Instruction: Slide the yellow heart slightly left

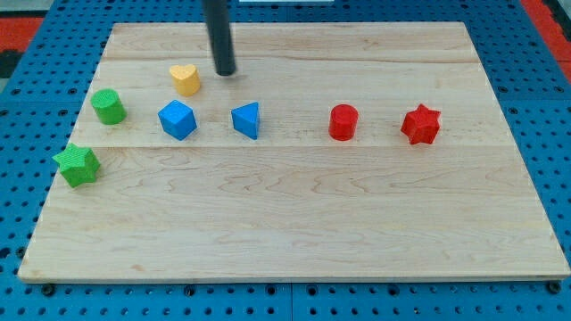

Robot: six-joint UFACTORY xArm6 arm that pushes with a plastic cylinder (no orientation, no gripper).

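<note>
The yellow heart [186, 79] lies on the wooden board [294, 223] near the view's top left. My tip [226, 72] stands on the board just to the heart's right, a small gap apart from it. The dark rod rises from the tip out of the view's top. A blue block [177, 119] lies just below the heart.
A blue triangular block [247, 119] lies below the tip. A green cylinder [109, 107] and a green star [78, 166] are at the left. A red cylinder [343, 122] and a red star [421, 125] are at the right. Blue pegboard surrounds the board.
</note>
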